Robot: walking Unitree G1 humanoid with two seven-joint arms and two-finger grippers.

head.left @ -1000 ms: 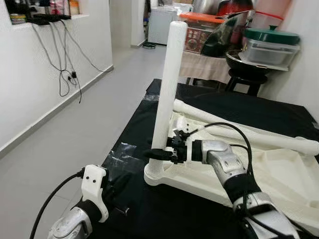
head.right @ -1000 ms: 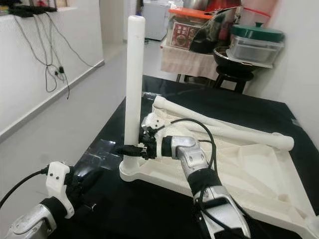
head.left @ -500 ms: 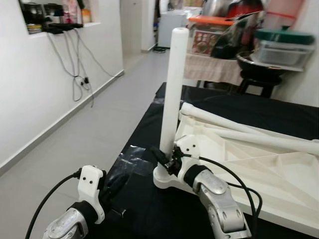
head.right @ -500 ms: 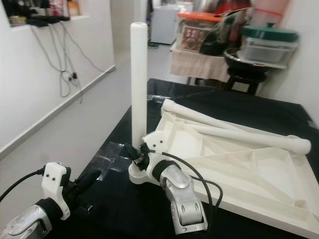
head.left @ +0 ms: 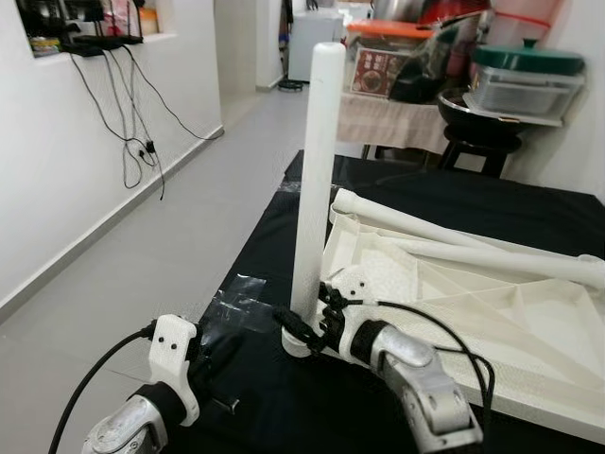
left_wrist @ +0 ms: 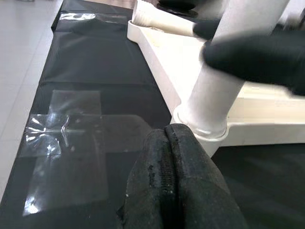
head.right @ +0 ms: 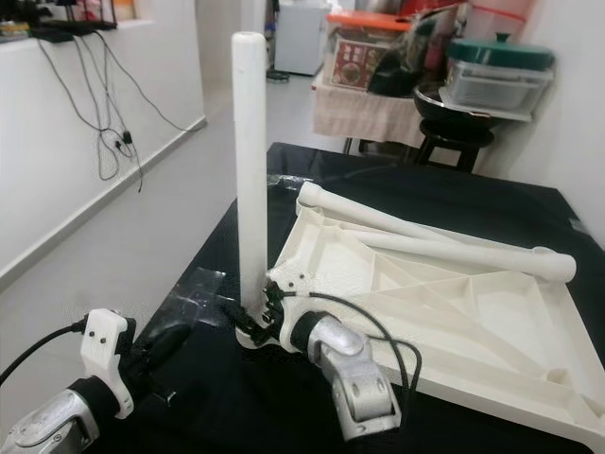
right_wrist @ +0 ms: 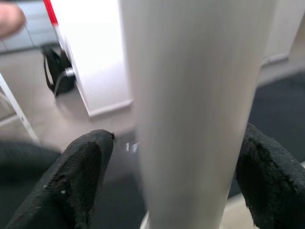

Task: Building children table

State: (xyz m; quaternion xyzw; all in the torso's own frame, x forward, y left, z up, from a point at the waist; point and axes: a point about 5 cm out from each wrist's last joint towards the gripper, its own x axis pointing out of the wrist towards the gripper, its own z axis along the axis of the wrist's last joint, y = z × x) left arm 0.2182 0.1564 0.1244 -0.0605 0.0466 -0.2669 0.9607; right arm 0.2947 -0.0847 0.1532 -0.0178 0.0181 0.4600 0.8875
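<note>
A white children's table top (head.left: 529, 331) lies upside down on a black mat (head.left: 274, 227). One white leg (head.left: 317, 170) stands upright in its near-left corner socket. Two more legs (head.left: 425, 227) lie across the underside. My right gripper (head.left: 304, 331) is at the base of the upright leg. In the right wrist view its fingers (right_wrist: 76, 181) straddle the leg (right_wrist: 190, 95), open, with a thin gap on one side. My left gripper (head.left: 222, 352) hovers low over the mat, just left of the socket, shut and empty (left_wrist: 167, 157).
A patch of clear tape (head.left: 241, 293) lies on the mat near the left gripper. A white wall with hanging cables (head.left: 132, 123) runs along the left, with bare grey floor beside it. Behind the mat stand a cloth-covered table (head.left: 388, 118) and a stool with pots (head.left: 482, 142).
The head camera has shifted. My right arm dropped and swung round from the leg's right side to the front of its base. The left gripper has kept its place.
</note>
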